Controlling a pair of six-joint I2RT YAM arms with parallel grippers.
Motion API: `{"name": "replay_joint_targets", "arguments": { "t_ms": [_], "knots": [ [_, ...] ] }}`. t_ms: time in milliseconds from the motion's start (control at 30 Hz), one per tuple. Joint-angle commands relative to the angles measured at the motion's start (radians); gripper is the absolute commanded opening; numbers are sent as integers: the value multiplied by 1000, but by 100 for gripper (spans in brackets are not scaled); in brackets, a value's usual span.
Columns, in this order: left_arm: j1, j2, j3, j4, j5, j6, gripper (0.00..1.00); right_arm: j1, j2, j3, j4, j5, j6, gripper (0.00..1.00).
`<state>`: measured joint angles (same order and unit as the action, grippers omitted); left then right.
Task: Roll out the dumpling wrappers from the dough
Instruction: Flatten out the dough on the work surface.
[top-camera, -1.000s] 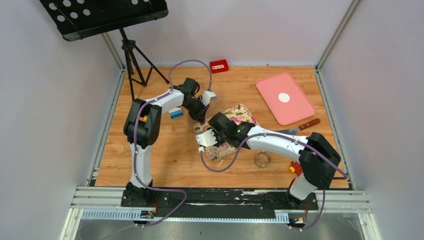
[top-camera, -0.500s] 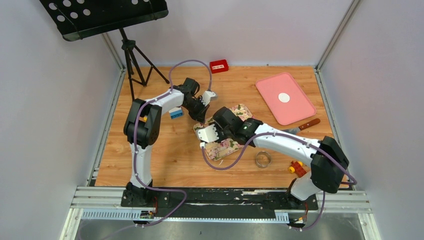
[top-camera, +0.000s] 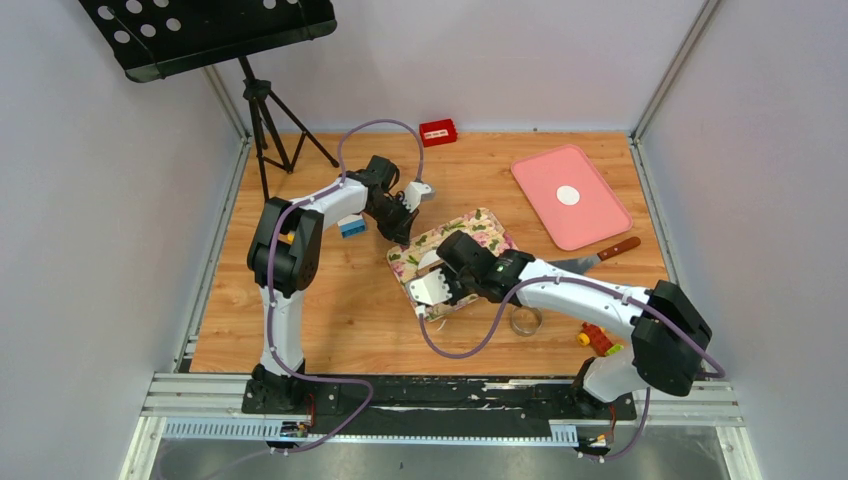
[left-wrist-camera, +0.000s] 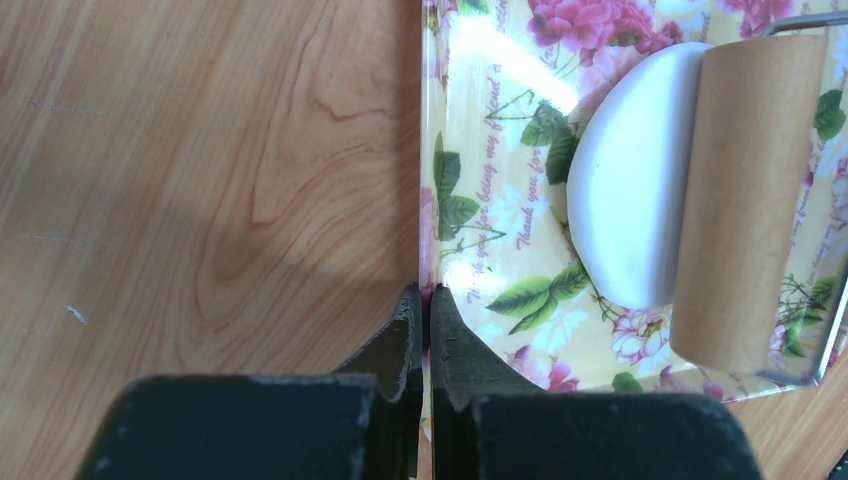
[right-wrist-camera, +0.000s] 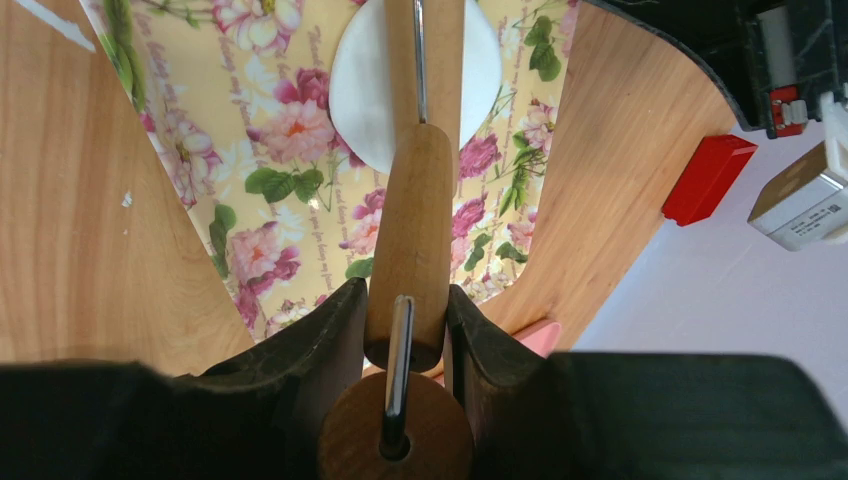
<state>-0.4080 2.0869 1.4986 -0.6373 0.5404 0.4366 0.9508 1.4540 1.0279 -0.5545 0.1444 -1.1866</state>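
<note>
A flattened round of white dough (left-wrist-camera: 628, 190) lies on the floral mat (left-wrist-camera: 490, 120), with a wooden roller (left-wrist-camera: 745, 200) resting on its right side. My right gripper (right-wrist-camera: 408, 295) is shut on the roller's wooden handle (right-wrist-camera: 415, 230). The dough (right-wrist-camera: 355, 95) shows on both sides of the roller head ahead of that gripper. My left gripper (left-wrist-camera: 424, 292) is shut on the mat's edge, pinning it to the table. In the top view the right gripper (top-camera: 445, 262) covers the dough on the mat (top-camera: 478, 225). One round dumpling wrapper (top-camera: 568, 195) lies on the pink tray (top-camera: 600, 225).
A metal ring cutter (top-camera: 525, 318) stands right of the mat, a knife (top-camera: 600, 255) lies beyond it, and a small yellow-red toy (top-camera: 592, 338) sits by the right arm. A blue-white block (top-camera: 351, 227) sits left of the left gripper (top-camera: 403, 232). A red box (top-camera: 438, 132) and a music stand (top-camera: 262, 120) are at the back.
My right gripper has moved with the roller along the mat, first slightly away and then toward the near right. The left gripper has stayed on the mat's edge.
</note>
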Motion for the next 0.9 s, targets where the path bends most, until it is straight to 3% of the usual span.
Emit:
{"name": "replay_joint_targets", "arguments": {
  "t_ms": [0, 367, 867],
  "knots": [
    [-14, -17, -26, -9, -36, 22, 0, 17, 15, -63, 0, -4, -24, 0],
    [-14, -20, -27, -7, -36, 25, 0, 96, 41, -98, -318, -37, 40, 0],
    [-14, -21, -29, -5, -38, 24, 0, 112, 32, -96, -451, -97, 79, 0]
  ]
}}
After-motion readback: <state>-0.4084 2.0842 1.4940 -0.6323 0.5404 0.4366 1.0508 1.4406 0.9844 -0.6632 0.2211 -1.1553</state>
